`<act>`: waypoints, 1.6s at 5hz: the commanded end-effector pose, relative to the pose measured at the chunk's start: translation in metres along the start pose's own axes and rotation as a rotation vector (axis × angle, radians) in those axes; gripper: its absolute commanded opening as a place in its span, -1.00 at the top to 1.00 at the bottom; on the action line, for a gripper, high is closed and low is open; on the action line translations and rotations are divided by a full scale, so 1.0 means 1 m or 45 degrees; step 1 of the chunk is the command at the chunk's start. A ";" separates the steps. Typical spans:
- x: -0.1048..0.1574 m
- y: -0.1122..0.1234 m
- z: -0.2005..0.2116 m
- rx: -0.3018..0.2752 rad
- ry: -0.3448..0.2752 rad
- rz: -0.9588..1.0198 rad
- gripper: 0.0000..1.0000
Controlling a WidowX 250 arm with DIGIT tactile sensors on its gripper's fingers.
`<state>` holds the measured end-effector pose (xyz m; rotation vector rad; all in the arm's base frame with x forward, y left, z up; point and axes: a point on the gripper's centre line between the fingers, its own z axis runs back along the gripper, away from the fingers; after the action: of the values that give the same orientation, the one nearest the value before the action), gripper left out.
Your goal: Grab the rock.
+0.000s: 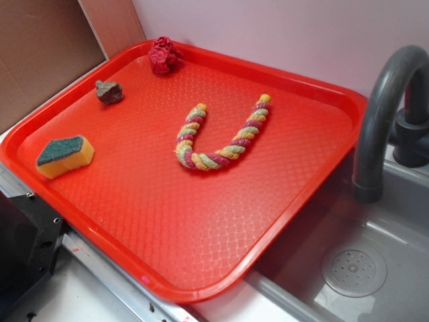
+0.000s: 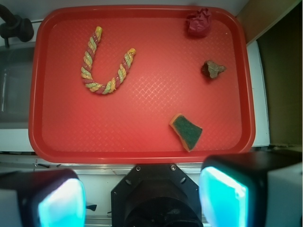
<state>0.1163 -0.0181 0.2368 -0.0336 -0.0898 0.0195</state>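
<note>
The claw (image 2: pixel 142 198) hangs high above the near edge of the red tray (image 2: pixel 142 156), its two pads set wide apart and holding nothing. In the wrist view the rock (image 2: pixel 213 69) lies toward one o'clock from it, well apart, beyond the sponge (image 2: pixel 186 131) and short of the dark red ball (image 2: pixel 199 22). The rock is small, angular and grey-brown with a dull, rough face, its longer axis running roughly three to nine o'clock. It sits alone on bare tray.

Red tray (image 1: pixel 322 194) holds rock (image 1: pixel 108 92), sponge (image 1: pixel 64 155), rope (image 1: pixel 218 137), ball (image 1: pixel 163 55).
</note>
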 end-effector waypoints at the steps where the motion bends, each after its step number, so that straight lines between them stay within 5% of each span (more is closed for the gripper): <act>1: 0.000 0.000 0.000 0.000 0.000 0.000 -1.00; 5: 0.057 0.098 -0.073 0.110 -0.040 -0.043 -1.00; 7: 0.072 0.134 -0.109 0.063 -0.027 -0.015 -1.00; 8: 0.081 0.146 -0.126 0.111 -0.019 -0.028 -1.00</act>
<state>0.1999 0.1183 0.1007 0.0272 -0.0606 -0.0065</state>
